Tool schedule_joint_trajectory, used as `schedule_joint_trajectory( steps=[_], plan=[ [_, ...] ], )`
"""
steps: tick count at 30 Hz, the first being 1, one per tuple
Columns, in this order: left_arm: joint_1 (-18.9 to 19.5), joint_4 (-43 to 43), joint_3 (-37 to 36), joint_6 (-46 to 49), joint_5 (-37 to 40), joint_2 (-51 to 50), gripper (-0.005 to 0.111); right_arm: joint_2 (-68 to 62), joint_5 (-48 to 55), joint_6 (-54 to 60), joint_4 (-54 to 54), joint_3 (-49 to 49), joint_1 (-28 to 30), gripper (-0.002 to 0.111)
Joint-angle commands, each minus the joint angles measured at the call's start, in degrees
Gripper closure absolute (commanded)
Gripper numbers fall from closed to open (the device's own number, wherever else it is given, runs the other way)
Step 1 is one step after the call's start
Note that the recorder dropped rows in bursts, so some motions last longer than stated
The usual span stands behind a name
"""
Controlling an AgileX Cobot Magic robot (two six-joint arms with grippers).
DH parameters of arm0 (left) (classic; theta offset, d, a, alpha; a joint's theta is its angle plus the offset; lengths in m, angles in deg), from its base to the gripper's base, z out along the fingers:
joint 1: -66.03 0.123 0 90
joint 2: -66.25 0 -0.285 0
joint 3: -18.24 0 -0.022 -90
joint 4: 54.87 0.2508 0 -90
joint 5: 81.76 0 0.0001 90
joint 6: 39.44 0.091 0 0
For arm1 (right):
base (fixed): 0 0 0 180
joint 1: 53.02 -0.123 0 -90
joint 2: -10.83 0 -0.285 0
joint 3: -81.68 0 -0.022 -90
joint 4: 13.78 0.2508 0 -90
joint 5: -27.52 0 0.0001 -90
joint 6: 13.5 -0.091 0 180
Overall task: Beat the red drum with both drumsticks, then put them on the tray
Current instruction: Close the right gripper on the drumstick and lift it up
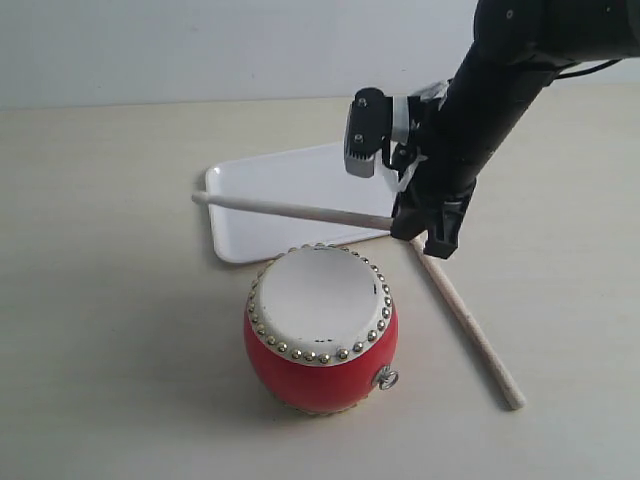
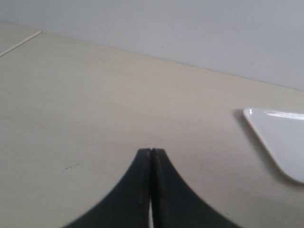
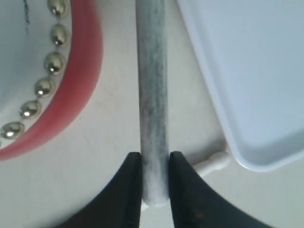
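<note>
Right claw: pinching one stick by its butt | left claw: pressed together, empty | held stick runs between drum and tray, height unclear | second stick lies loose beside the drum | step, likely beating: swing the tip over the drum's white top, strike squarely, grip firm.
</note>
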Motion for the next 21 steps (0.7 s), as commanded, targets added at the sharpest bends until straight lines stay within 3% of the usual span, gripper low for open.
schedule_joint_trajectory(
  steps=[1, 10, 14, 21],
  plan=[
    [-0.31, 0.30, -0.21, -0.28, -0.25, 0.30, 0.107, 4.95, -1.96, -3.97, 0.66, 0.10, -0.12, 0.108],
    [-0.31, 0.30, -0.21, -0.28, -0.25, 0.30, 0.107, 11.90, -1.23, -11.49, 4.65, 0.10, -0.12, 0.108],
    [-0.31, 2.62, -0.21, 4.39, -0.25, 0.30, 0.107, 14.05, 1.58, -11.64, 9.33, 0.10, -0.12, 0.108],
    [-0.31, 2.86, -0.21, 4.67, -0.42, 0.30, 0.107, 15.46, 7.85, -11.64, 15.28, 0.10, -0.12, 0.108]
  ],
)
